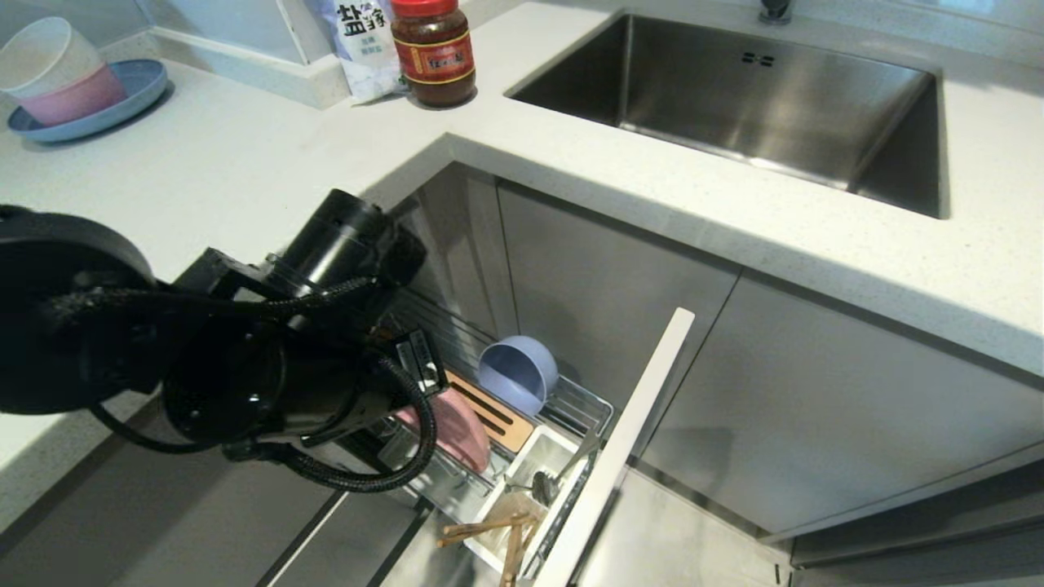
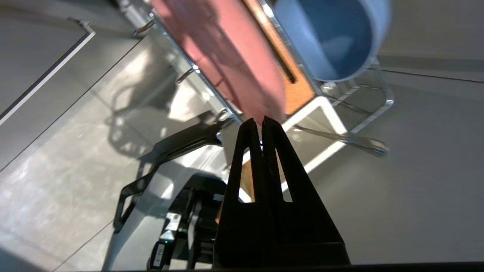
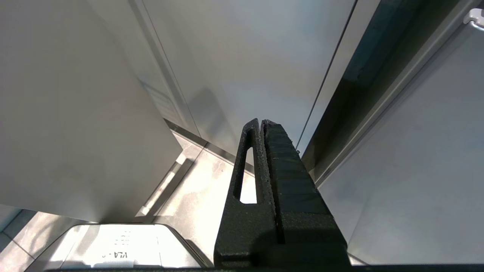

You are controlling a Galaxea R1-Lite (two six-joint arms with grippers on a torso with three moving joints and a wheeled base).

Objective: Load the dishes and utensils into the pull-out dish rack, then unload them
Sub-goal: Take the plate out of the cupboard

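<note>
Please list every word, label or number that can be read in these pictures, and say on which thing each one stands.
"盐": large dark character on the white bag at the back of the counter; the smaller print under it is too small to read.
Jar with red lid: its red and yellow label is too blurred to read.
White surface in the right wrist view: faint upside-down print, not readable.

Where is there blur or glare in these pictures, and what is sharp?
Left wrist view: the pink plate and the blue-grey bowl are smeared with blur, the left gripper is crisp, and the floor glares. Head view: the sink shows soft reflections. Right wrist view: the right gripper is sharp.
</note>
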